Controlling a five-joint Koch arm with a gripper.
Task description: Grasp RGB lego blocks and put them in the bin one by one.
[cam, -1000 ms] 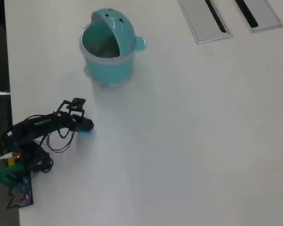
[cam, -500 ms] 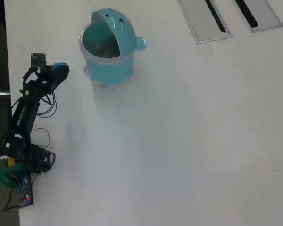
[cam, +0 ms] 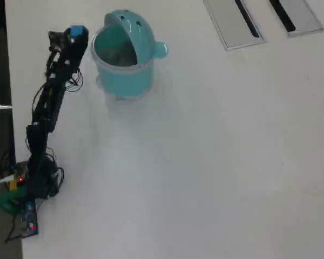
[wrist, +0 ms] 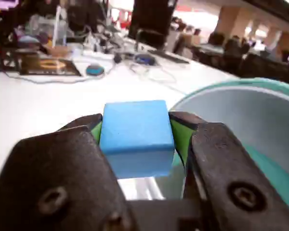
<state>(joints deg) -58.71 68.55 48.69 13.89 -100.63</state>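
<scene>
Overhead view: the gripper [cam: 77, 33], pinching the blue block [cam: 77, 31], sits just left of the bin [cam: 127, 70], with two grey slotted panels [cam: 235, 24] well to the bin's right on the white table [cam: 216, 162]. Wrist view: the blue block [wrist: 136, 132] is clamped between green-padded jaws, and the bin's rim [wrist: 231, 89] curves just to its right; nothing can be made out inside the bin.
</scene>
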